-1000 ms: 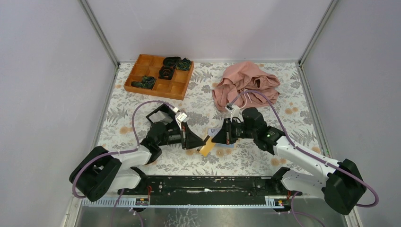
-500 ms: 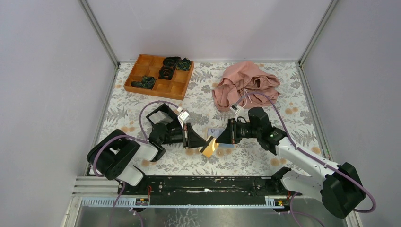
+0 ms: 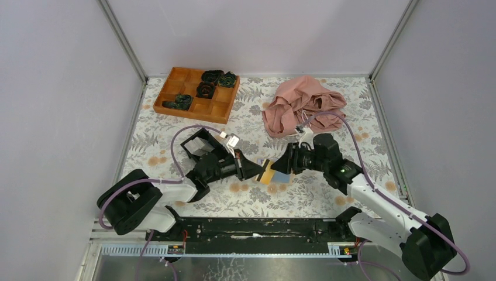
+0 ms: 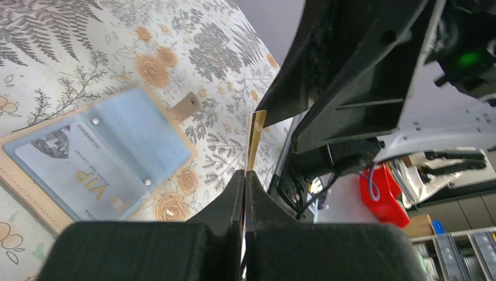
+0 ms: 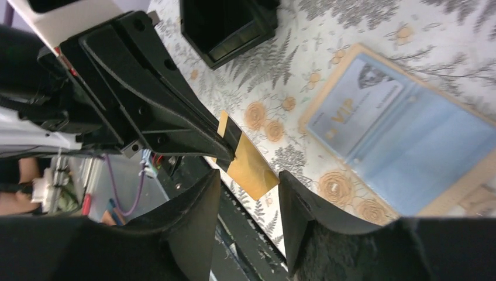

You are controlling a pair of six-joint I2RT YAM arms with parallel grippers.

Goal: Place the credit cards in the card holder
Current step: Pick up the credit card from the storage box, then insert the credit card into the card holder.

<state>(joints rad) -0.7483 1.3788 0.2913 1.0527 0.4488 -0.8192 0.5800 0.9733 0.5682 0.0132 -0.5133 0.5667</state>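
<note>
My left gripper (image 3: 259, 171) is shut on a thin gold-coloured card (image 3: 268, 174) and holds it on edge well above the table. In the left wrist view (image 4: 245, 172) the card (image 4: 255, 136) sticks out past the fingertips. The tan card holder (image 3: 283, 177) lies open on the table under my right gripper (image 3: 279, 167). Its bluish slots show in the left wrist view (image 4: 137, 137), with a pale VIP card (image 4: 76, 170) in one. My right gripper (image 5: 250, 177) is open and empty, its jaws on either side of the gold card (image 5: 251, 167), apart from it. The holder (image 5: 409, 146) lies to the right.
A black open box (image 3: 199, 143) stands behind my left arm and also shows in the right wrist view (image 5: 228, 23). An orange-brown compartment tray (image 3: 196, 93) with dark coiled items is at the back left. A pink cloth (image 3: 304, 104) lies at the back right.
My left gripper has carried the gold card to the right and a little farther from the near edge, closer to the holder. My right gripper has drawn back slightly to the right.
</note>
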